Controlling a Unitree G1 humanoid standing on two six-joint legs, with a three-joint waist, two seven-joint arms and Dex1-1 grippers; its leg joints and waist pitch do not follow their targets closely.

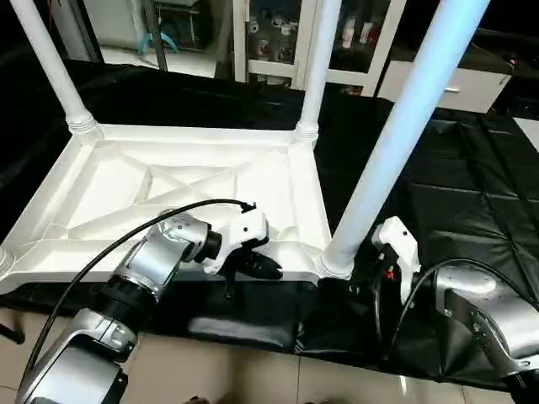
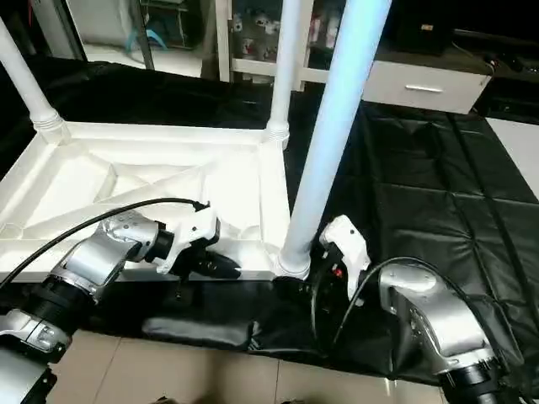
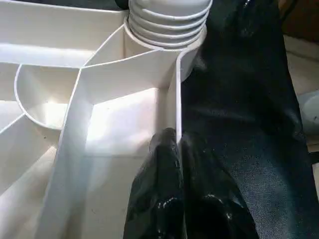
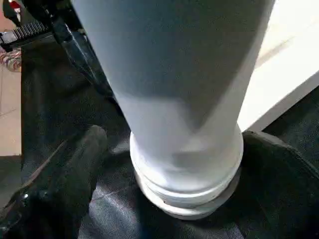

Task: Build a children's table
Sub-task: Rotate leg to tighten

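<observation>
Left gripper (image 3: pixel 177 164) pinching tabletop rim (image 3: pixel 178 94); right gripper (image 4: pixel 169 164) (spread) flanking leg (image 4: pixel 179 99).

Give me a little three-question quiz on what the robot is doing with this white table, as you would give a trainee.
1. True or false: the table top lies ribbed side up on a red mat.
2. How many legs can be seen standing upright in its corner sockets?
3. The right pincer is: A) shut on a cable; B) open, with one finger on each side of the near leg at its base; C) lying flat on the floor tiles.

Key
1. False: the mat is black.
2. Three: the near leg and two far legs.
3. B.
</observation>
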